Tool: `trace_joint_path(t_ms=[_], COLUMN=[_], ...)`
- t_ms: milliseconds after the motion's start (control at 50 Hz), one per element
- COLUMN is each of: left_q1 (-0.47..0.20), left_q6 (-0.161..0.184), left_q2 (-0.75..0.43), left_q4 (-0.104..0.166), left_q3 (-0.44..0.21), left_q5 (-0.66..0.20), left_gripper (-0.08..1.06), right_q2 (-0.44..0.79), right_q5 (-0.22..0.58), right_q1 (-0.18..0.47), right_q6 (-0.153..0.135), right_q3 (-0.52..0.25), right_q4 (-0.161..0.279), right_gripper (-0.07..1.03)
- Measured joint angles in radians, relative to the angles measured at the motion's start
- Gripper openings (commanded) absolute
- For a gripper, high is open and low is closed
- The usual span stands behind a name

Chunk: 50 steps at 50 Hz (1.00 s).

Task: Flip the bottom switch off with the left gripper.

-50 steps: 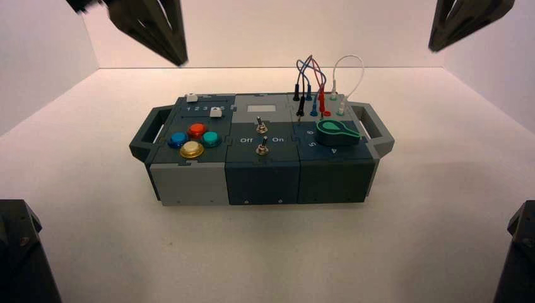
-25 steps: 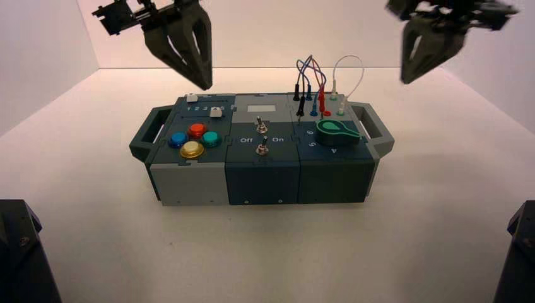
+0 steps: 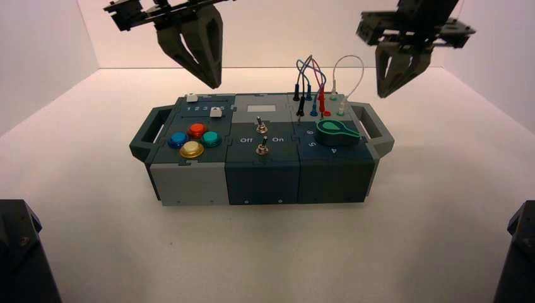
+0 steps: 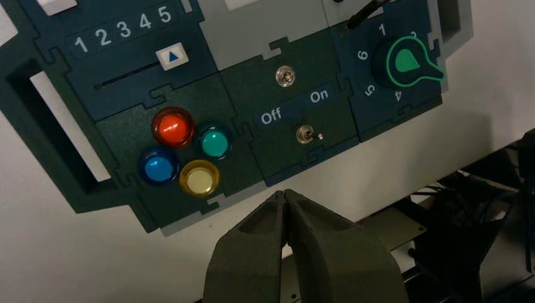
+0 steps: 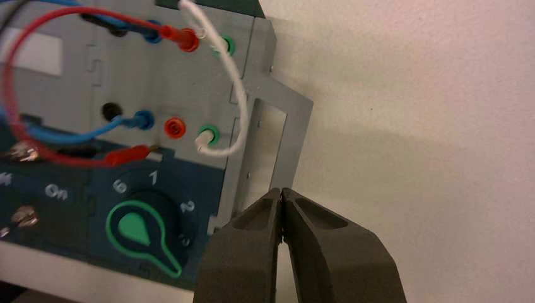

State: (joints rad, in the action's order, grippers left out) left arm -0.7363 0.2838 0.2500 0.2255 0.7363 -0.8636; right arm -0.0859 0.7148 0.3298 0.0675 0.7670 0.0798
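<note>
Bottom switch (image 4: 307, 134) tilted toward On; closed left claw (image 4: 284, 192).

Laboratory-type robot test station.
Pale-walled table (image 3: 265, 252) bearing a box (image 3: 262, 183) of buttons, switches and wires beneath paired robot arms (image 3: 419, 31).

In the high view the desk (image 3: 265, 252) is brightly lit, palest just behind the box (image 3: 262, 183), with soft, faint shade around the box. The wrist views are dimmer. In the left wrist view, a soft-edged shadow lies on the desk beside the box's knob end, and small glints sit on the silver toggles (image 4: 285, 76). In the right wrist view, diffuse shadow spreads beside the box's handle (image 5: 294, 136), and the red wire (image 5: 9, 95) above the box is blurred.
</note>
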Motion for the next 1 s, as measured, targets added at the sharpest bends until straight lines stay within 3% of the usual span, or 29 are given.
trace_joint_path(t_ms=[240,460,880,1000], left_q1=[-0.023,-0.092,-0.12,-0.135], left_q6=[0.0,0.003,0.057,0.089], left_q2=[-0.049,-0.098,-0.158,-0.175], left_q4=[0.0,0.02,0.055,0.057], left_q3=[-0.048,-0.091,-0.115,-0.115], left_q5=[-0.014,-0.026,-0.017,0.018], left_gripper=[-0.03,-0.03,-0.03,-0.03], right_q2=[0.08,0.126,0.227,0.232], right_q5=[-0.025,-0.028,-0.028,-0.034], right_q1=[0.028,0.044,0.048,0.046], right_q6=[-0.002,-0.005,-0.038,-0.041], right_q3=[-0.017,-0.035,-0.084,-0.089], right_q4=[0.0,0.0,0.006,0.006], right_gripper=[-0.02,-0.02,-0.02,-0.02])
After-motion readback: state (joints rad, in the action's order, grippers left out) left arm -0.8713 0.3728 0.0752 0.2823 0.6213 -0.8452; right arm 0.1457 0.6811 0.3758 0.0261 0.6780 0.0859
